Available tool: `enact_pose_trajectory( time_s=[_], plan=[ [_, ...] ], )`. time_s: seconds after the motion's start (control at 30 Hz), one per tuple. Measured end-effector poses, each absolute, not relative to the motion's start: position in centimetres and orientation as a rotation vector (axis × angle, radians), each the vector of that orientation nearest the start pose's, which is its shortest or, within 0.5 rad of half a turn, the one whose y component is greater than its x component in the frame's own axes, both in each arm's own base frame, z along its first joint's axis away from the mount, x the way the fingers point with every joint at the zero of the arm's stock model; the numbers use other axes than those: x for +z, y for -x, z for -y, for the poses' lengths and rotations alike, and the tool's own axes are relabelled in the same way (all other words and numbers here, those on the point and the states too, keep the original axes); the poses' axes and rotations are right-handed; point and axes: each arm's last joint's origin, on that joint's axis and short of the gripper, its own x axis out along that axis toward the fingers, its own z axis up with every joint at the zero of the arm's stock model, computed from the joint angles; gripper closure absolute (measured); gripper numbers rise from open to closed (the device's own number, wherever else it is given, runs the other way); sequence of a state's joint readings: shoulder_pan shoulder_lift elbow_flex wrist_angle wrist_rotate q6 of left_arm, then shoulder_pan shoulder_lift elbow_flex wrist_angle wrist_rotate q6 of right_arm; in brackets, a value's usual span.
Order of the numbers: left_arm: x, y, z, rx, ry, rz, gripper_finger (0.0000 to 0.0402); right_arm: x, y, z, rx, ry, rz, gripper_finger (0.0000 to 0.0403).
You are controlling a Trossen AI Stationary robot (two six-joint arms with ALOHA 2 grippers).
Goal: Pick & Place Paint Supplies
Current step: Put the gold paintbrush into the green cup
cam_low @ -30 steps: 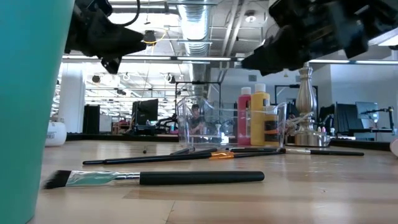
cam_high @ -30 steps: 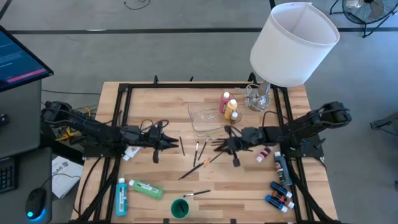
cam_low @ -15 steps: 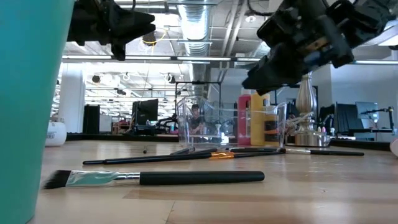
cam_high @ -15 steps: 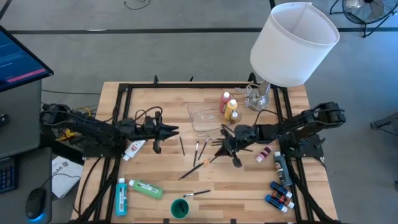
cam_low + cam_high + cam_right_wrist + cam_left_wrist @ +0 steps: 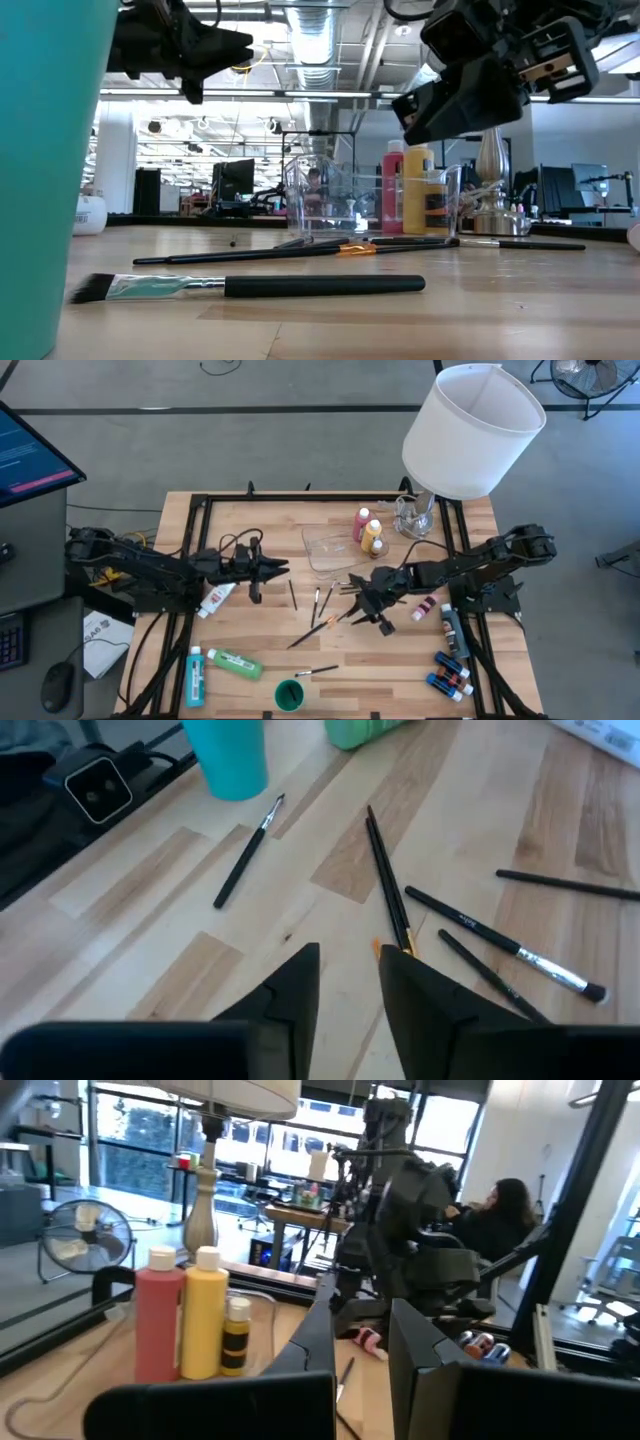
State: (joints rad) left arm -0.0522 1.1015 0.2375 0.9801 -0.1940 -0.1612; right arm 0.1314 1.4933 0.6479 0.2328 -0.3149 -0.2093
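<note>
Right tool (image 5: 362, 603): hovering mid-desk over loose brushes (image 5: 322, 622), fingers slightly parted, lining up a pinch. Left tool (image 5: 283, 568): pressed together, waiting left-of-centre.

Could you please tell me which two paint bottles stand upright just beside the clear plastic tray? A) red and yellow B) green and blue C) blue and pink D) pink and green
A: the red white-capped bottle and yellow white-capped bottle stand upright right by the clear plastic tray.

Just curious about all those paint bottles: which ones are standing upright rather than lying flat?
The red bottle and yellow bottle, side by side beside the clear tray. The green bottle and others lie flat.
</note>
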Motion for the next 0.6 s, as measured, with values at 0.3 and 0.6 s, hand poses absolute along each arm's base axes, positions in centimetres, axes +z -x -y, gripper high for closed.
enact_pose_trajectory(
  time_s=[0.3,0.6],
  plan=[
    [19.3,-20.6,0.4,0.142,0.174,0.075,0.0401,13.8,-30.1,-4.9,0.612,0.110,-0.457,0.0301],
    [19.4,-20.7,0.4,0.140,0.178,0.095,0.0401,9.6,-32.2,-3.2,0.780,-0.034,-0.492,0.0301]
  ],
)
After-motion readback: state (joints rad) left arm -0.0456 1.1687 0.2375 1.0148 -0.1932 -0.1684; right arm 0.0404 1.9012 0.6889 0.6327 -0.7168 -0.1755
